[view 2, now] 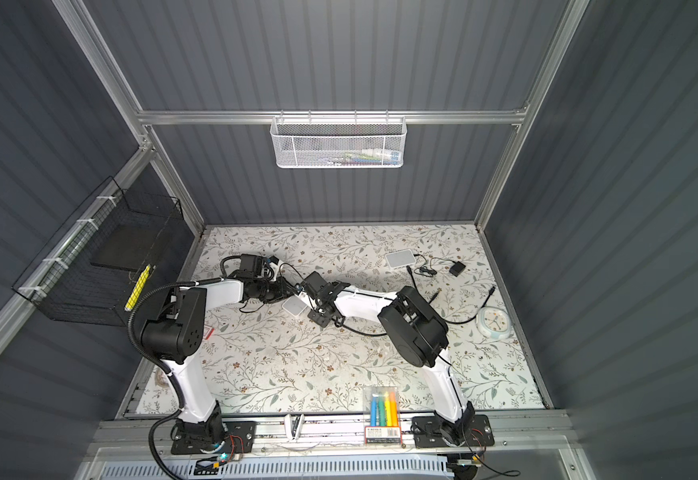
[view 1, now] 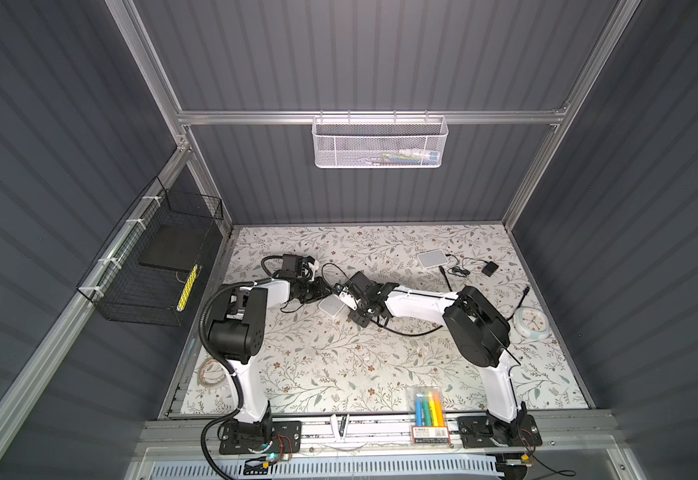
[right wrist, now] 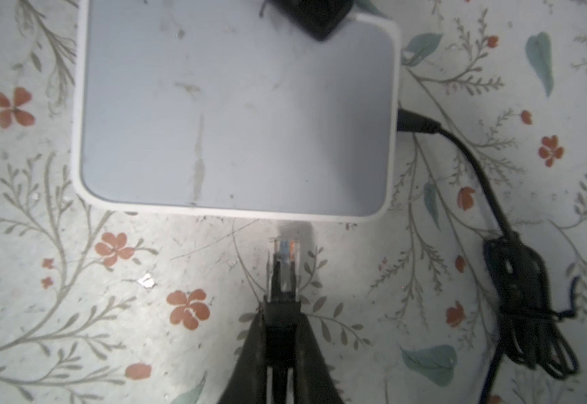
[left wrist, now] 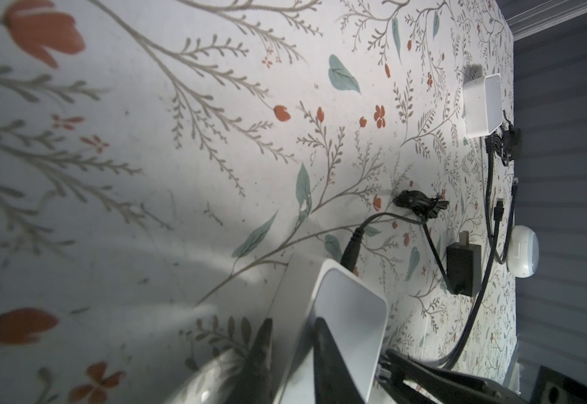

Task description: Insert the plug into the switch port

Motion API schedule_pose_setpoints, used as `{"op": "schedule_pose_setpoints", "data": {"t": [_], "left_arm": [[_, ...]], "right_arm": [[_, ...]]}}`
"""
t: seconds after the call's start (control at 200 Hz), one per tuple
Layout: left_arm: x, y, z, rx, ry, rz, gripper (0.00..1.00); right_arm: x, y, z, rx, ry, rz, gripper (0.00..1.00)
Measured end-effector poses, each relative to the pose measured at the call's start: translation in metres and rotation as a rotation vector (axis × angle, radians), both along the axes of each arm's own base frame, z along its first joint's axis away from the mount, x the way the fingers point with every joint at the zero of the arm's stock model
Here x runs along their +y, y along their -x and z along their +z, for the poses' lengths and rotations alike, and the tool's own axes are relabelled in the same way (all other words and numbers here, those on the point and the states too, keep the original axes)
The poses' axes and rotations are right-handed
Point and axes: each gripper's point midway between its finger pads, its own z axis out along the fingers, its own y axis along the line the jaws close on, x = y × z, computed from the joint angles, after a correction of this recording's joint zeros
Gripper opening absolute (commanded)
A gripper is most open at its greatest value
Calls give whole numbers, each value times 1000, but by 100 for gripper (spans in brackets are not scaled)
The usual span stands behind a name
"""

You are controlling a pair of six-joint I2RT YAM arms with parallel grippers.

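Our right fingers (right wrist: pixel 262 323) are clamped narrowly on the boot of the clear Ethernet plug (right wrist: pixel 284 257). Its long axis points straight at the near side of the white switch (right wrist: pixel 236 115), with the tip just short of that edge; the port itself is hidden. Our left fingers (left wrist: pixel 325 341) pinch the switch's opposite side, steadying it on the tabletop (right wrist: pixel 75 280). We judge that a short straight push remains.

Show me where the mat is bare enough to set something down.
Widest bare patch: the near middle of the mat, between the switch and the highlighter pack. The strip along the back wall is free. Crowded: around the switch at centre, and far right, with cables, adapter, clock.
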Motion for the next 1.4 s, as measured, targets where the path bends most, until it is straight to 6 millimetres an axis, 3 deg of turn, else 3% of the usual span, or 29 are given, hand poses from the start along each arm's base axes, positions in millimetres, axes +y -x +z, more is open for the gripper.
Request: {"op": "schedule_pose_setpoints", "data": {"t": [1.401], "left_arm": [[-13,-2,0,-45,-5,-12,20]], "right_arm": [[4,-13,1,1,29,-20,0]]}}
